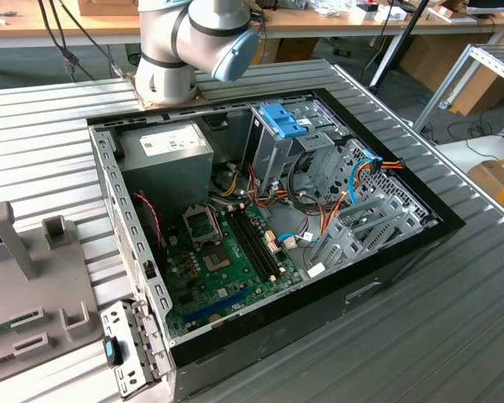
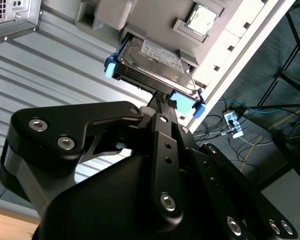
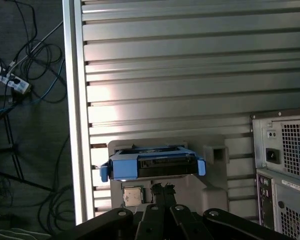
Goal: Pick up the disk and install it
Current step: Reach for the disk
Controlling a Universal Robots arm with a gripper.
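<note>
Disk point(image 3: 152, 165) (blue-railed) sits in a grey holder point(image 3: 215, 175) in both wrist views, gripper point(image 3: 161, 187) just beside it, its grip empty; the exterior view shows an open computer case point(image 1: 319, 319).

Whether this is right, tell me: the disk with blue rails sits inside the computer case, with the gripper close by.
Not right: the disk rests in the grey holder on the ribbed table, outside the computer case, with the gripper close by. Both wrist views show it.
</note>
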